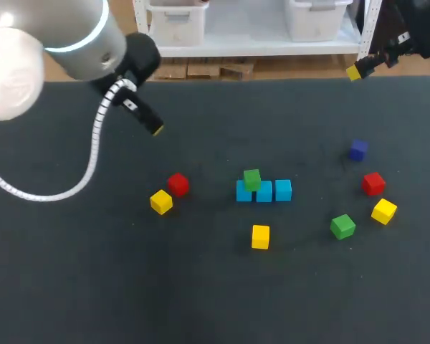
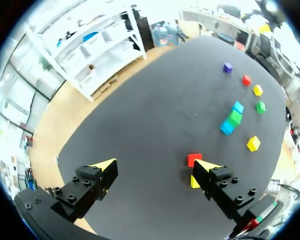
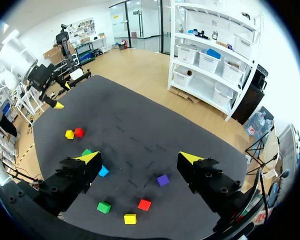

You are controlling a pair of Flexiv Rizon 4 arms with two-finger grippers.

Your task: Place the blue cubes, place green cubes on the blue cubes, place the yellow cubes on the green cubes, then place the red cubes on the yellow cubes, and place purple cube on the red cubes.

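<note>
Three blue cubes (image 1: 264, 191) stand in a row at mid-table, with a green cube (image 1: 251, 179) on top at the row's left end. To their left lie a red cube (image 1: 177, 184) and a yellow cube (image 1: 160, 202). Another yellow cube (image 1: 260, 236) lies in front of the row. At the right sit a green cube (image 1: 342, 226), a yellow cube (image 1: 383, 211), a red cube (image 1: 373, 183) and the purple cube (image 1: 357, 150). My left gripper (image 2: 155, 167) hangs open high over the table's left. My right gripper (image 3: 140, 158) hangs open above the far right edge. Neither holds anything.
The dark table (image 1: 72, 272) is bare at the front and along the left. My left arm's white cable (image 1: 93, 154) loops down over the table's left side.
</note>
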